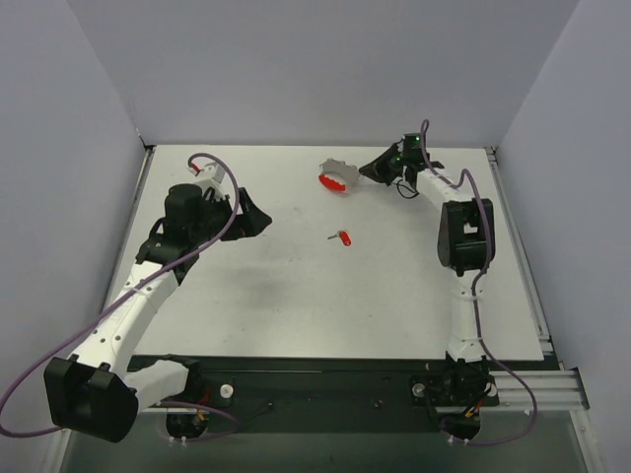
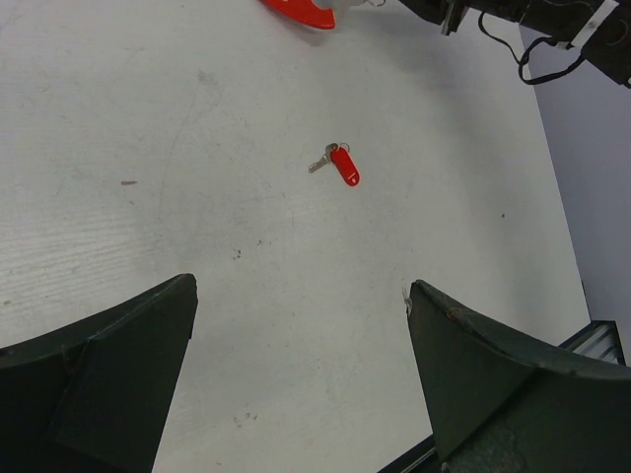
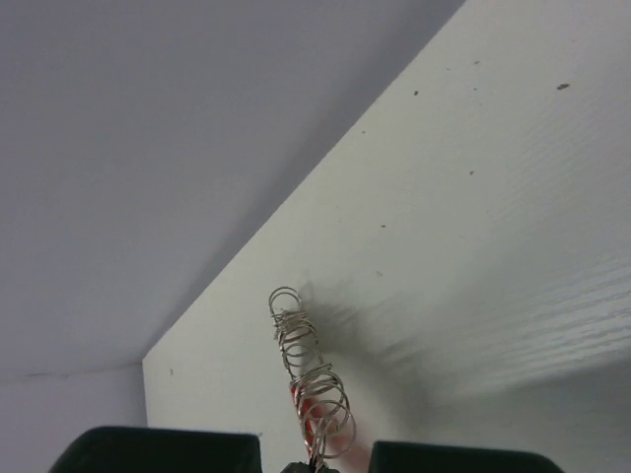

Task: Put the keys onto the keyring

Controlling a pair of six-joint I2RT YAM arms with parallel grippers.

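Keyring (image 3: 320,414) wire rises from between the right gripper (image 3: 315,458) tips at the bottom edge of the right wrist view. It shows there as a column of thin silver loops with a patch of red low down. The jaws are closed on it, and the two dark fingers (image 3: 158,448) sit to either side along the bottom edge. The loops throw a soft shadow to the right on the white table (image 3: 513,227). Whether the far end touches the surface cannot be told.

From the top view the right gripper (image 1: 367,171) sits in the upper middle of the frame. The keyring (image 1: 335,180) is at its tip, red arc toward the viewer and grey toothed part behind. The right arm runs back from there down the right side of the frame.

The left gripper (image 2: 301,384) has its jaws spread wide and holds nothing; its dark fingers (image 2: 118,374) fill the lower corners of the left wrist view. Above them, near the centre of that view, lies the key (image 2: 340,164). It rests flat on the table with its red head to the lower right and its silver shaft to the upper left. From above, the key (image 1: 343,237) lies mid-table, below the keyring and well apart from it. The left gripper (image 1: 254,219) is to its left.
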